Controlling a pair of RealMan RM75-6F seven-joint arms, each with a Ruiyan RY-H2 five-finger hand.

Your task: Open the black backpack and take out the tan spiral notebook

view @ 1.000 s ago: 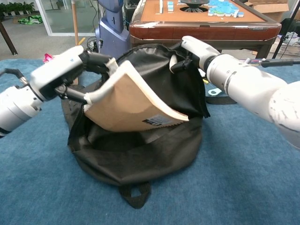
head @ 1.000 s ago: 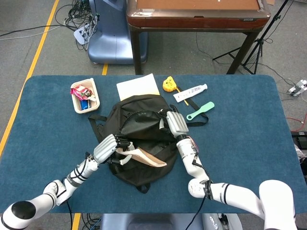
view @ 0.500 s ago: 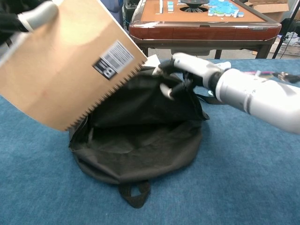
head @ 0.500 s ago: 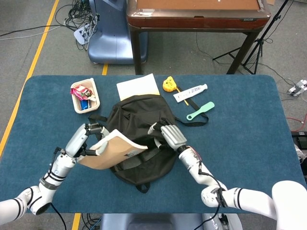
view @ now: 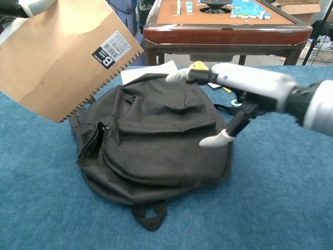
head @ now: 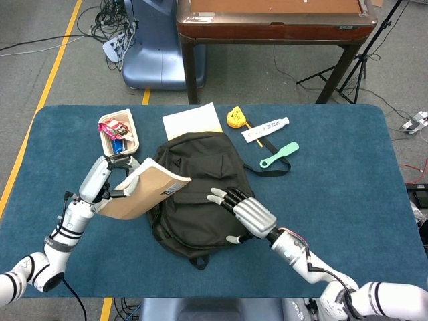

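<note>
Notebook: the tan spiral notebook (head: 142,189) is out of the bag, up in the air over the bag's left side.
Left hand: the left hand (head: 100,179) grips the notebook.
Right hand: the right hand (head: 249,214) holds nothing, fingers spread over the bag.
Bag: the black backpack (head: 197,190) lies flat on the blue table (head: 348,174).
Behind the bag: white paper (head: 192,121), a yellow tape measure (head: 234,118), a white tube (head: 265,129), a green brush (head: 279,154).
Left of the bag: a small tray (head: 118,133) of snacks.
</note>
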